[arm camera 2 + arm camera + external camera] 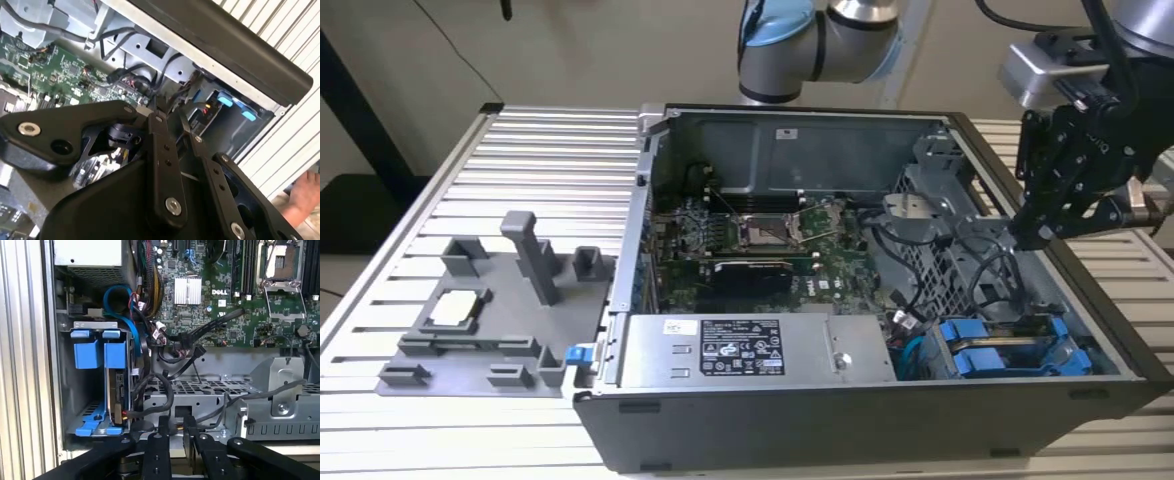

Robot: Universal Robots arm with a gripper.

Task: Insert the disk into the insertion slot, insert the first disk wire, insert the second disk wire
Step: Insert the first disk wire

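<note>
Currently, gripper [1031, 240]: hanging over the case [854, 420] edge on the exterior view's right.
fingers [163, 432]: we see them drawn close, gripping nothing.
disk [118, 390]: seated in the insertion slot [70, 385], case corner beside the power supply [747, 350].

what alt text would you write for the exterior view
A black robot gripper hangs over an open grey metal computer case on a slatted aluminium table, at the exterior view's right; nearer the camera, bright blue plastic drive carriers sit inside the case.
</note>
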